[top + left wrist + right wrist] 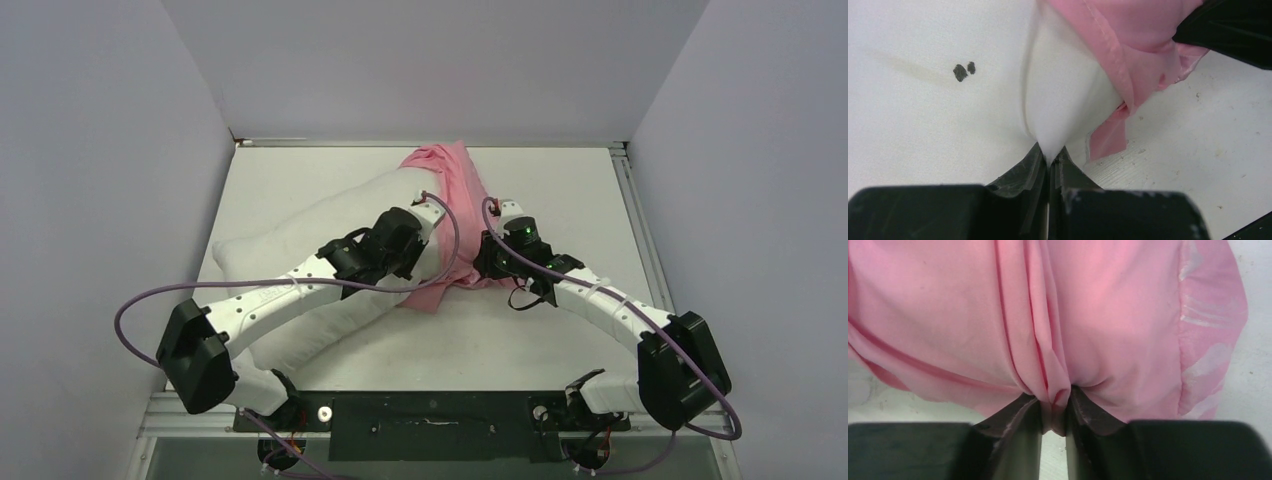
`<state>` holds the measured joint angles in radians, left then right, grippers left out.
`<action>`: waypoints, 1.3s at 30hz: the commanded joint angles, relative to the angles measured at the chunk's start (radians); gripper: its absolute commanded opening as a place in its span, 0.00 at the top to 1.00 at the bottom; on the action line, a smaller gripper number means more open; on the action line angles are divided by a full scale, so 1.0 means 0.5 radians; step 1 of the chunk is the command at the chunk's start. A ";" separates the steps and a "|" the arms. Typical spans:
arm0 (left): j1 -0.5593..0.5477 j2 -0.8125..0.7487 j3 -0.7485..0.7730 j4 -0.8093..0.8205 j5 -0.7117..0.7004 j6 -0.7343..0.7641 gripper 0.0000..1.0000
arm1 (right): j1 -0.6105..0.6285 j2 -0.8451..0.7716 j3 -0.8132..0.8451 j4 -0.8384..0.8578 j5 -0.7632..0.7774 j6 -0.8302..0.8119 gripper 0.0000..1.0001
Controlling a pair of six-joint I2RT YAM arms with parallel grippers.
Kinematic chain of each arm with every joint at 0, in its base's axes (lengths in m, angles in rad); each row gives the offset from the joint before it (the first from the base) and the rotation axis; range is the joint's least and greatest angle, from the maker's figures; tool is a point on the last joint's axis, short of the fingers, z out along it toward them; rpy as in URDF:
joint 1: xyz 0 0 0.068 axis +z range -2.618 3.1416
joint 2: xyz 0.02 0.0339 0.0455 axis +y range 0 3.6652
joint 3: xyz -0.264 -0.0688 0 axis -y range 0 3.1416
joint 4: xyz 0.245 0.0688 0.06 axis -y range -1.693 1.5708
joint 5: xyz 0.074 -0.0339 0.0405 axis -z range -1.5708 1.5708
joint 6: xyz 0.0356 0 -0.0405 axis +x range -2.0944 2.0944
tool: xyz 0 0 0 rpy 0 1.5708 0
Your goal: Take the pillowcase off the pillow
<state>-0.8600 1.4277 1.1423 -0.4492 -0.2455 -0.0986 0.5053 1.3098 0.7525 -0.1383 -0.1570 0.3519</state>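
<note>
The large plump white rectangular pillow (290,235) lies slantwise across the pale desk (570,190), its near end toward the left arm's base. The shiny pink satin pillowcase (450,180) is bunched over the far end, right in the middle, and it sits squarely between the two claws!

The left claw (1049,160) comes in from the pillow's bare side. Its fingers are clenched tight on a pinch of white pillow fabric, pulled up into a little peak. The pink hem hangs just beside that pinch, on the right of the wrist view, apart from the fingers. Two small dark specks (964,71) mark the white cloth to the left.

On the other side, the right claw (1053,407) is pressed into the pink satin. Its fingers are drawn in on a narrow fold of pillowcase, with only a slim gap between them and gathers fanning up from the grip. The glossy pink hem shows at the right edge, against the desk.
</note>
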 commanded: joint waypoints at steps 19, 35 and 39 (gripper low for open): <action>0.355 -0.517 -0.150 -0.304 -0.106 0.016 1.00 | -0.385 -0.462 0.268 -0.430 0.565 -0.106 0.94; 0.366 -0.943 -0.484 -0.188 0.139 0.230 1.00 | -0.385 -0.444 0.236 -0.561 0.448 -0.091 0.78; 0.364 -1.053 -0.552 -0.148 0.204 0.286 1.00 | -0.383 -0.400 0.299 -0.583 0.354 -0.107 0.62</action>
<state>-0.6922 0.9604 0.8871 -0.5354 -0.1516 -0.0124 0.3264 1.1057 0.8371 -0.4377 -0.0101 0.3218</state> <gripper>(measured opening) 0.039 0.301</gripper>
